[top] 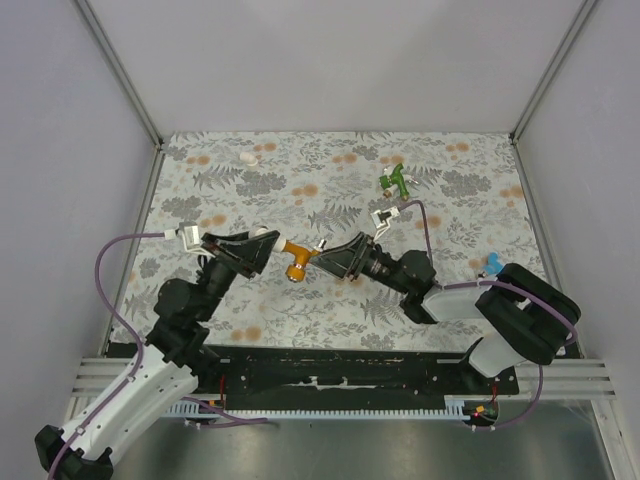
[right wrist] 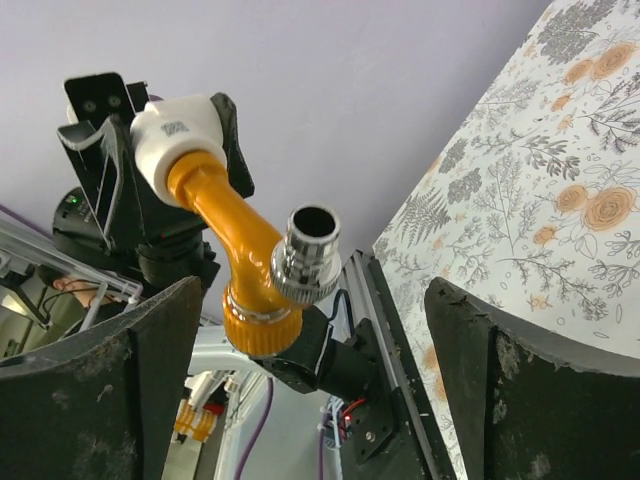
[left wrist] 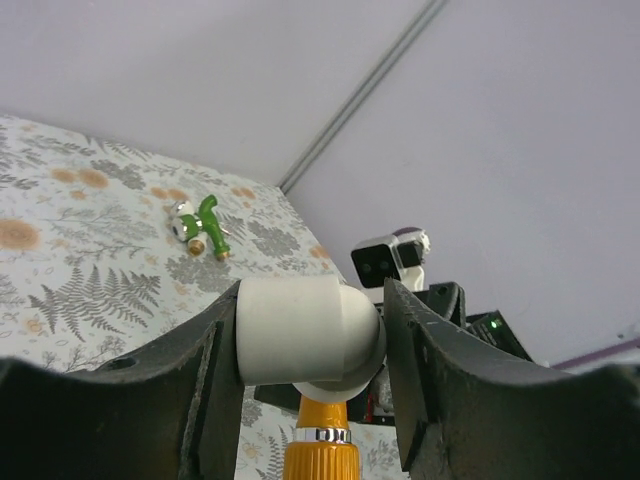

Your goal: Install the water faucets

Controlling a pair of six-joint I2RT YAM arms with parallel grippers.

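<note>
Faucet (top: 296,262) is pointed from the left pincer (top: 263,240), clamped on its white fitting (left wrist: 300,330), toward the right pincer (right wrist: 310,295). That pincer is spread wide.

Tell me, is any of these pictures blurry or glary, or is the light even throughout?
Top external view: soft, even light, only faint shadows, everything sharp. Left wrist view: the white fitting close to the lens looks a little soft, the green faucet farther off clearer. Right wrist view: bright glints on the orange faucet and its chrome spout; the background at lower left is blurred.
</note>
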